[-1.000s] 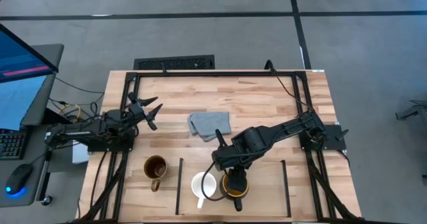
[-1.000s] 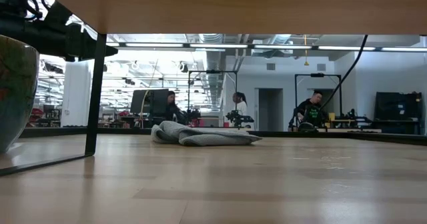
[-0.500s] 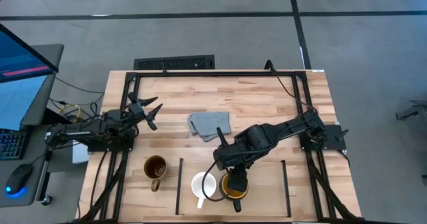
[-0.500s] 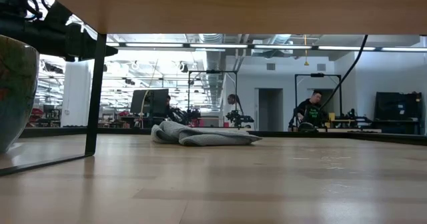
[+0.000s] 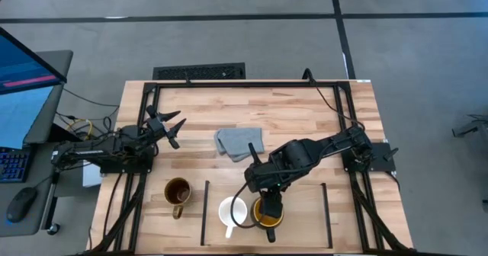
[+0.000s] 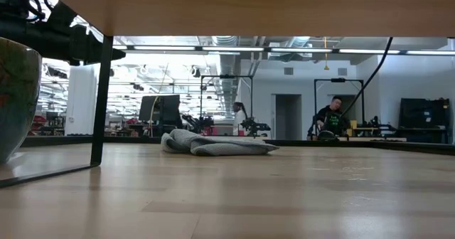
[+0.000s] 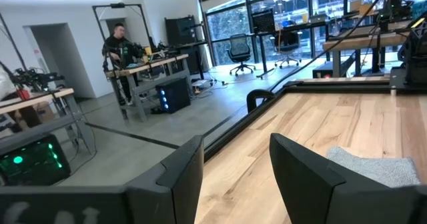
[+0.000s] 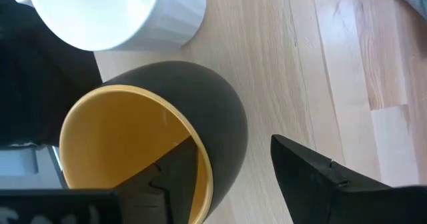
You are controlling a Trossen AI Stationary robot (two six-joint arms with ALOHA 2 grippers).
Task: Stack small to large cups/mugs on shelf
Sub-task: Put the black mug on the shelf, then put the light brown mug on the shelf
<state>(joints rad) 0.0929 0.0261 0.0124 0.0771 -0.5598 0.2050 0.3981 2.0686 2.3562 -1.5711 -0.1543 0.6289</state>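
Two mugs upright between shelf bars, dark mug [image 5: 268,212] handle toward table's front edge, right end effector [image 5: 267,207] spread astride its rim

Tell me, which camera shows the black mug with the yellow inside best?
The right wrist view: the dark mug fills the picture, one finger of the right gripper inside its rim. The high view shows it small, partly under the arm. The low and left wrist views miss it.
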